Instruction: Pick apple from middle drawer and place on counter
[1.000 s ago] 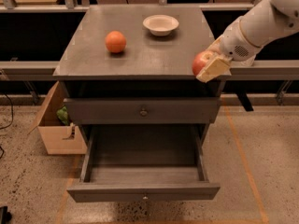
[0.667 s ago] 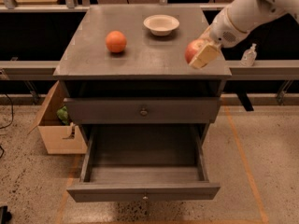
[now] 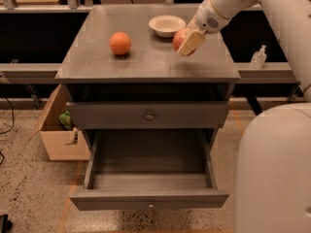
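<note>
While the gripper [image 3: 187,42] clasps the apple [image 3: 178,38] over the table [image 3: 146,67], a bowl [image 3: 166,25] sits just beyond, an orange [image 3: 120,43] well left.

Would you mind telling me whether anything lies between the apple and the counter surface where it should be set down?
Nothing visible does. The tool, over the right side of the counter, grips the apple just above bare wood. The white bowl sits just behind it and the orange fruit well to the left, neither underneath.
</note>
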`<state>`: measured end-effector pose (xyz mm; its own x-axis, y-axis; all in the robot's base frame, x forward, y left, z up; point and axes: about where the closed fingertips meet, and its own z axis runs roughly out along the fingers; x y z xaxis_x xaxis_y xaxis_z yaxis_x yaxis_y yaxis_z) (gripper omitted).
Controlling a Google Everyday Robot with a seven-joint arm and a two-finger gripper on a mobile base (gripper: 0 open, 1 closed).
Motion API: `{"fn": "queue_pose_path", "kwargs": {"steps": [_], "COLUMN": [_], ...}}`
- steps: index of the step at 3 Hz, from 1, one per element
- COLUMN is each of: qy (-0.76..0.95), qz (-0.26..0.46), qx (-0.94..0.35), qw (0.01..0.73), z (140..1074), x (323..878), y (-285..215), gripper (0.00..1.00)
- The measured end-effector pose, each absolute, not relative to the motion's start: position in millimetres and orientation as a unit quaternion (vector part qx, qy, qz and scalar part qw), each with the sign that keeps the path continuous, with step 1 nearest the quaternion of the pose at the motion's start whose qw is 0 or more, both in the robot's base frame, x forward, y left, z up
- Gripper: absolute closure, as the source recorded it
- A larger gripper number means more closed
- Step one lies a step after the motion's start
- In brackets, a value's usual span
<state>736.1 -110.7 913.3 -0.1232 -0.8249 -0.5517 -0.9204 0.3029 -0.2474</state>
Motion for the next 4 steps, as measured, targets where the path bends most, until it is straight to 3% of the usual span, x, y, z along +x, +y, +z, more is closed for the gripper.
{"fn": "queue_pose_path", "kwargs": {"steps": [3,4], "qy": [0.752,0.755], "qz": [0.131,0.139], "qx": [-0.576,-0.572], "qw": [0.291,0.287], "z": [870,864], "x": [776,780], "y": [-70,-68], "gripper": [0.12,0.0]}}
